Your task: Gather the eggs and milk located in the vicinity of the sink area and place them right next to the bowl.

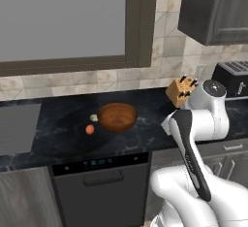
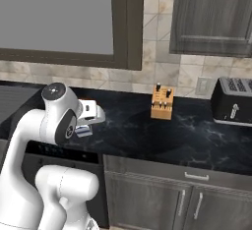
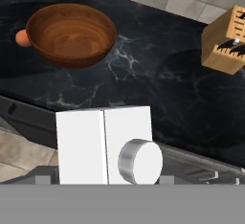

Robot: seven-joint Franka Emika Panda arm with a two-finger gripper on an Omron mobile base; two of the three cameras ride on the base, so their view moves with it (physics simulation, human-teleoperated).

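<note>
The milk (image 3: pixel 103 144), a white carton with a round grey cap, stands between my gripper's (image 3: pixel 105 173) jaws at the bottom of the hand view, held above the counter's front edge. From the right base camera my gripper (image 2: pixel 86 125) hangs by the arm's elbow with the milk (image 2: pixel 83 131) in it. The wooden bowl (image 1: pixel 117 116) (image 3: pixel 72 31) rests on the dark counter. One orange-brown egg (image 1: pixel 89 129) (image 3: pixel 21 37) lies on the counter against the bowl's left side. The grey sink (image 1: pixel 17 126) is at the far left.
A small pale object (image 1: pixel 94 118) lies touching the bowl's left rim. A wooden knife block (image 1: pixel 181 91) (image 2: pixel 163 103) (image 3: pixel 224 41) stands at the back right, and a toaster (image 2: pixel 233 107) beyond it. A dishwasher front (image 1: pixel 101 187) sits below the counter.
</note>
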